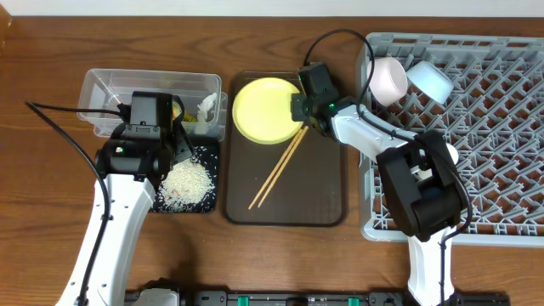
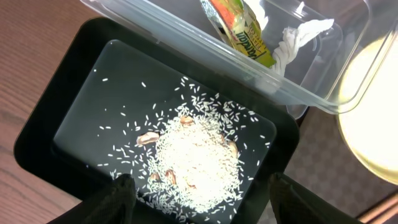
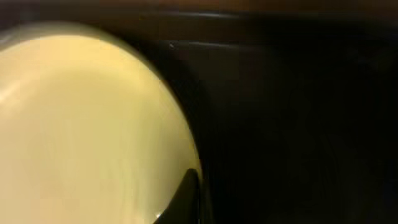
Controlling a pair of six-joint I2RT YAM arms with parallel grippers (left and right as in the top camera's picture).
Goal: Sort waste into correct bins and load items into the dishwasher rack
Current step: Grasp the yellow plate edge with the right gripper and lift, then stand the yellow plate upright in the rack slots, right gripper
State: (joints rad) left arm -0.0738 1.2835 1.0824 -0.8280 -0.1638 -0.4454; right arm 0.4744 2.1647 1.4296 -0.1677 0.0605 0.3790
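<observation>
Grained wooden table (image 1: 51, 51) carries latticed grey rack (image 1: 510, 127), glossy black tray (image 2: 81, 112).

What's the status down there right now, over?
Left gripper open over rice in black tray. Right gripper at yellow plate rim, grip unclear. Chopsticks on brown tray, close by.

Mostly yellow plate (image 3: 81, 124) on the left of my cam. Dark tray (image 3: 298, 124) beside it, my fingertip (image 3: 181, 200) at the plate's rim.

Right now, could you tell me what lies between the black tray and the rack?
The brown serving tray lies between them, holding the plate and chopsticks, as the overhead view shows.
</observation>
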